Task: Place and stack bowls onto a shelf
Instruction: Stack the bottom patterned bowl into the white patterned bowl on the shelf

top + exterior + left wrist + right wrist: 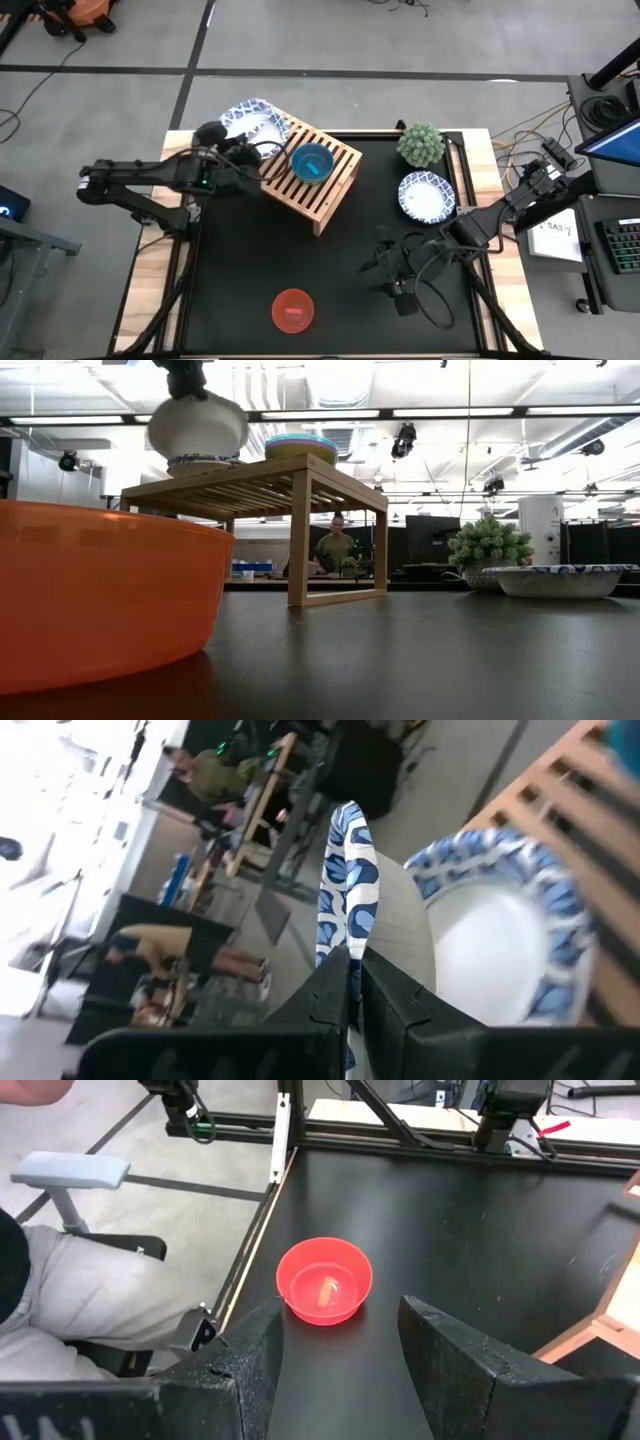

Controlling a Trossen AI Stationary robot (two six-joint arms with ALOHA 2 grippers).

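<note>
The wooden shelf (322,190) stands at the table's far left, also seen in the low view (300,485). A stack of small plastic bowls, teal on top (311,165), rests on its slats (300,446). My left gripper (245,152) is shut on a white blue-rimmed bowl (250,122) over the shelf's far-left corner, next to another such bowl (500,940) lying on the shelf. A third white bowl (427,196) sits on the table at right. A red bowl (293,308) sits near the front edge. My right gripper (385,262) is open and empty, high over the table. My left gripper (352,965) pinches the bowl's blue-patterned rim (345,920) between its two fingers, one finger inside the bowl and one outside. It comes from the table's left side. The bowl (198,425) is tilted on edge over the shelf's corner; whether it touches the bowl beside it, I cannot tell.
A small spiky green plant (421,145) stands at the far right, just beyond the third white bowl. The black mat (330,280) lies bare between the shelf, the red bowl and my right gripper. A seated person's leg (90,1295) shows beyond the table's edge in the right wrist view.
</note>
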